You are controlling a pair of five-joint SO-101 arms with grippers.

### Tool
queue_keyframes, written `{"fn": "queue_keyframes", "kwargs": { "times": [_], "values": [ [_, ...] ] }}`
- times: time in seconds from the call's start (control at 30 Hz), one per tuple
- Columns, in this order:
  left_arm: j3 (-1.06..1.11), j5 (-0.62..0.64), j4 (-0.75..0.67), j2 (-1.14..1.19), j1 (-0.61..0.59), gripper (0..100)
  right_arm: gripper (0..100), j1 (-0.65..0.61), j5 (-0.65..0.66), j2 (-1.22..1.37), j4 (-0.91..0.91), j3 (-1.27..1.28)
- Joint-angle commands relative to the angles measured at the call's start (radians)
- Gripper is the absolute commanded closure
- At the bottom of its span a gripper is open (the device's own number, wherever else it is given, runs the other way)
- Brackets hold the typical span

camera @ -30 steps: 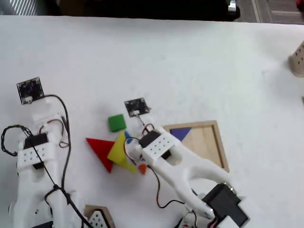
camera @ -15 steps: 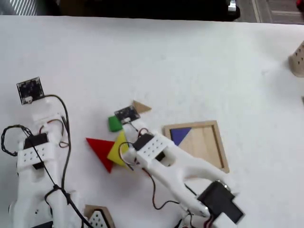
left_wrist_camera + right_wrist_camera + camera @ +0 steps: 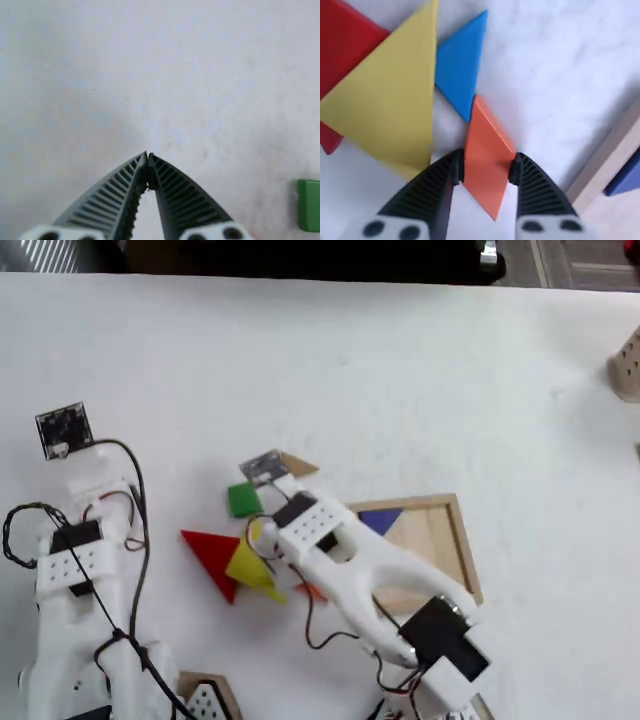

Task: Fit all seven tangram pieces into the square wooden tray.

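Note:
The square wooden tray [image 3: 462, 540] lies right of centre with a purple piece [image 3: 380, 520] in its far-left corner. Left of it lie a green square [image 3: 243, 500], a red triangle [image 3: 208, 555], a yellow triangle [image 3: 248, 562] and a tan triangle [image 3: 298, 465]. My right arm [image 3: 330, 550] hangs over this cluster. In the right wrist view my right gripper [image 3: 487, 159] is shut on the orange parallelogram [image 3: 487, 142], which lies flat beside the blue triangle [image 3: 460, 75] and the yellow triangle [image 3: 395, 110]. My left gripper [image 3: 147, 159] is shut over bare table, with the green square [image 3: 309, 205] off to one side.
The left arm [image 3: 75, 560] stands at the table's left side. A wooden block [image 3: 205, 695] sits at the near edge and a perforated wooden object [image 3: 627, 365] at the right edge. The tray's rim [image 3: 605, 155] runs close beside the orange piece.
My right arm has swung left and forward over the pieces, uncovering the tan triangle behind its wrist. The left arm has stayed still.

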Motion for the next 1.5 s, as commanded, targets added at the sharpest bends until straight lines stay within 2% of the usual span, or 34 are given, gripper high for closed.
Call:
{"fn": "queue_keyframes", "kwargs": {
  "times": [0.0,0.13,0.37,0.47,0.57,0.7,0.87,0.93,1.13,1.23,1.37,1.47],
  "values": [
    [-0.008,0.005,-0.021,-0.033,0.018,97,97.5,0.054,0.089,-0.068,0.042,-0.037],
    [-0.008,0.003,-0.021,-0.033,0.018,97,98.1,0.111,0.269,-0.234,0.183,-0.037],
    [-0.008,0.003,-0.021,-0.033,0.013,97,98.1,0.361,0.301,-0.57,0.325,-0.034],
    [-0.008,0.003,-0.021,-0.033,0.013,97,98.1,0.438,0.466,-0.631,0.386,-0.018],
    [-0.008,0.003,-0.021,-0.033,0.012,97,98.1,0.53,0.631,-0.645,0.386,0.015],
    [-0.008,0.003,-0.021,-0.033,0.012,97,98.1,0.636,0.735,-0.644,0.344,0.069],
    [-0.008,0.003,-0.021,-0.033,0.012,97,98.1,0.671,0.891,-0.644,0.217,0.186],
    [-0.006,0.003,-0.021,-0.033,0.012,97,98.1,0.68,0.855,-0.644,0.139,0.23],
    [0.018,0.003,-0.063,-0.033,0.01,97,98.1,0.679,0.557,-0.644,-0.044,0.359],
    [0.02,0.003,-0.064,-0.033,0.01,97,98.1,0.687,0.451,-0.644,-0.097,0.387],
    [0.02,0.003,-0.064,-0.033,0.01,97,98.1,0.717,0.408,-0.644,-0.097,0.391],
    [0.02,0.003,-0.064,-0.033,0.01,97,97.7,0.71,0.44,-0.644,-0.067,0.393]
  ]
}}
